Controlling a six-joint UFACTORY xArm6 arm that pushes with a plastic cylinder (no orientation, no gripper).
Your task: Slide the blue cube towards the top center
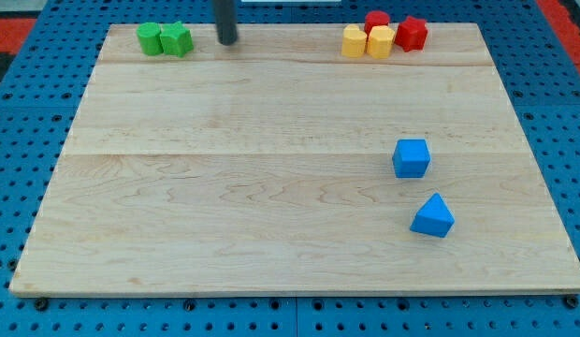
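Observation:
The blue cube (412, 158) sits on the wooden board (271, 187) at the view's right, about mid-height. A blue wedge-shaped block (432, 216) lies just below and to the right of it. My tip (228, 41) is at the view's top, left of centre, far up and to the left of the blue cube and touching no block.
Two green blocks (165, 39) sit together at the top left, just left of my tip. Two yellow blocks (369, 41) and two red blocks (398, 28) cluster at the top right. A blue pegboard (28, 187) surrounds the board.

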